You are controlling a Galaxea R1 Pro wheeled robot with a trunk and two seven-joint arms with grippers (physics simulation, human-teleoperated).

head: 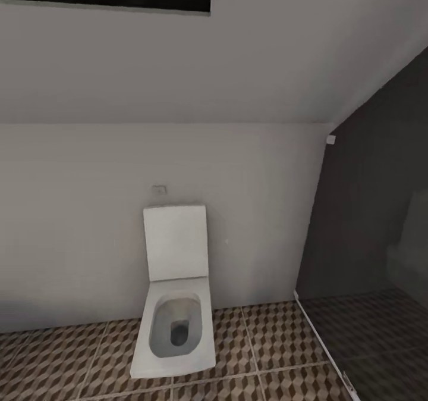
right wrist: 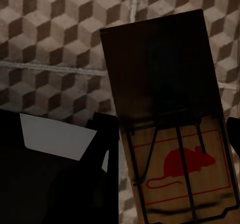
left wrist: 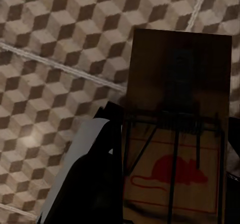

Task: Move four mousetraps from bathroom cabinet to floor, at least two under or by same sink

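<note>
Cube-patterned bathroom floor (left wrist: 45, 84) lies beneath each tool's gripped mousetrap (left wrist: 177, 124), boards (right wrist: 170, 124) pointing lengthwise outward.

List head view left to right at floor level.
Patterned floor tiles → white toilet → white floor strip → dark shaded floor.

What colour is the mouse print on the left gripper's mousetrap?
Red, on the brown mousetrap; clearest in the left wrist view.
</note>
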